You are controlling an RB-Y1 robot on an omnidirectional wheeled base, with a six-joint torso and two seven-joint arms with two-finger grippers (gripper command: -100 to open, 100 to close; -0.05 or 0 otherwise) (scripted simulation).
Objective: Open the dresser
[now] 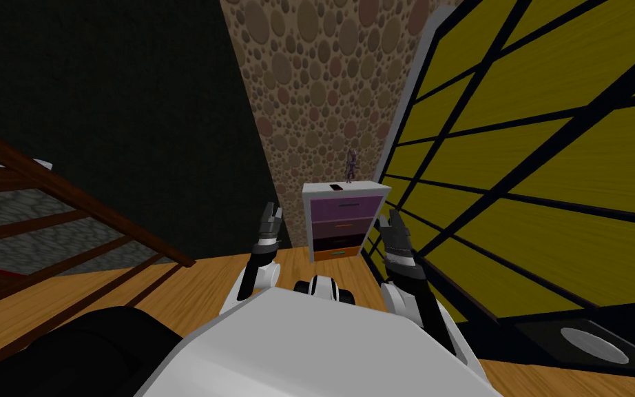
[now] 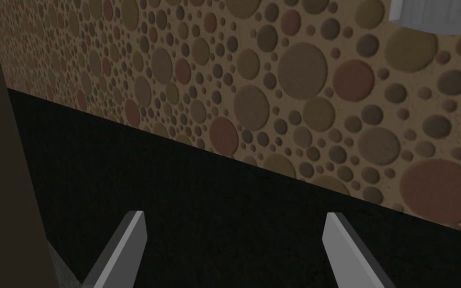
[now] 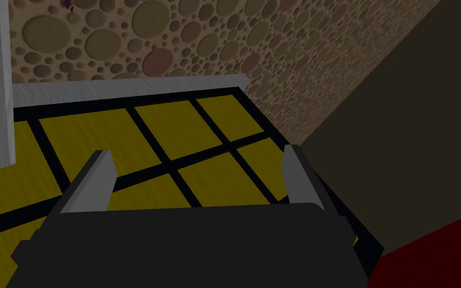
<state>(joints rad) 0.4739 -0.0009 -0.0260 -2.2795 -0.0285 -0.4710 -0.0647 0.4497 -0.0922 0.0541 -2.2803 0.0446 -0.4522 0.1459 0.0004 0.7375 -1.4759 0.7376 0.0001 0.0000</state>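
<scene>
Dresser (image 1: 343, 219) shut; left pincer (image 2: 234, 216) and right pincer (image 3: 197, 152) wide open, empty.

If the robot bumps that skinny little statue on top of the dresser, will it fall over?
Probably. The statue looks tall and thin, so a nudge would likely tip it. It is tiny beside the dresser, so I guess it is light. It stands near the dresser's back edge by the spotted wall, so it might lean there instead of dropping.
</scene>
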